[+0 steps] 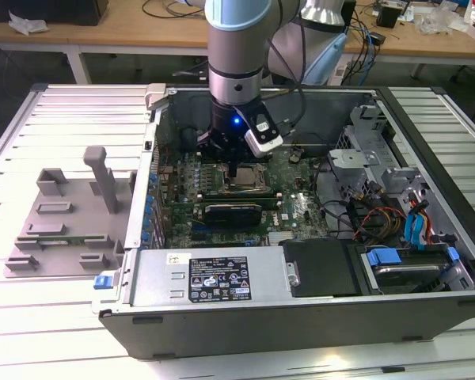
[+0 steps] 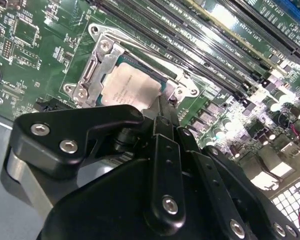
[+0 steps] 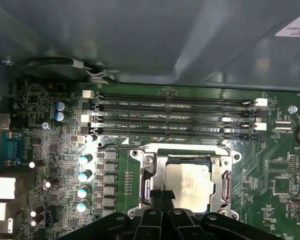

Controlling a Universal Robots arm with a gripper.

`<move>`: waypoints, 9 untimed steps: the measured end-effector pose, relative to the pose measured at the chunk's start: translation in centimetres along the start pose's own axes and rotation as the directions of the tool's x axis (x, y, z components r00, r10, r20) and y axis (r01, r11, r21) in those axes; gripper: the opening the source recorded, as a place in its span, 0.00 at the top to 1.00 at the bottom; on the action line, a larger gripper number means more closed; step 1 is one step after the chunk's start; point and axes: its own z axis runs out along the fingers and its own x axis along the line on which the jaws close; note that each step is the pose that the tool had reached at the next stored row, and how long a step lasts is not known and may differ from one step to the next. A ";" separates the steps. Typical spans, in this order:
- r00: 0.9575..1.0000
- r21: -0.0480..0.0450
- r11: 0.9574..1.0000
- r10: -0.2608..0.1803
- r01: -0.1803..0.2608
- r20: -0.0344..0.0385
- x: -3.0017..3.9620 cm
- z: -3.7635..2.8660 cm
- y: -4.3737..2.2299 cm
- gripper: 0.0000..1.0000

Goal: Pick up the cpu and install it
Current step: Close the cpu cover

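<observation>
In the exterior view, I stand at the centre of the frame, reaching straight down into the open computer case point(image 1: 301, 326), which lies on the slatted worktop point(image 1: 32, 332). My end effector point(image 1: 232, 170) is low over the green circuit board point(image 1: 293, 210). The cpu point(image 1: 244, 180) lies flat just under and beside my tips, while a grey tray point(image 1: 63, 222) sits well apart on the exterior view's left.

In the second wrist view, the cpu point(image 2: 127, 87) rests inside the metal socket frame point(image 2: 102, 57), its silver top level with the board. My end effector point(image 2: 162, 107) comes down at one corner of it, fingers drawn together with nothing between them (whether the tips touch the metal I cannot tell).

In the first wrist view, the cpu point(image 3: 190, 182) sits squarely in the socket frame point(image 3: 225, 180), with the memory slots point(image 3: 175, 117) just beyond. My end effector point(image 3: 161, 197) is closed at the cpu's edge, on the side away from those slots. So the chip spreads out from my tips toward the slots; being square, it has no long axis to line up with. I judge it placed in its seat.
</observation>
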 end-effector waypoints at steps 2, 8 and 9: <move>1.000 0.000 1.000 0.000 0.000 0.000 0.00 0.01 0.00 0.89; 1.000 0.000 1.000 0.008 -0.008 0.000 0.37 0.59 0.01 0.89; 1.000 0.000 1.000 0.010 -0.010 0.000 0.45 0.79 0.00 0.89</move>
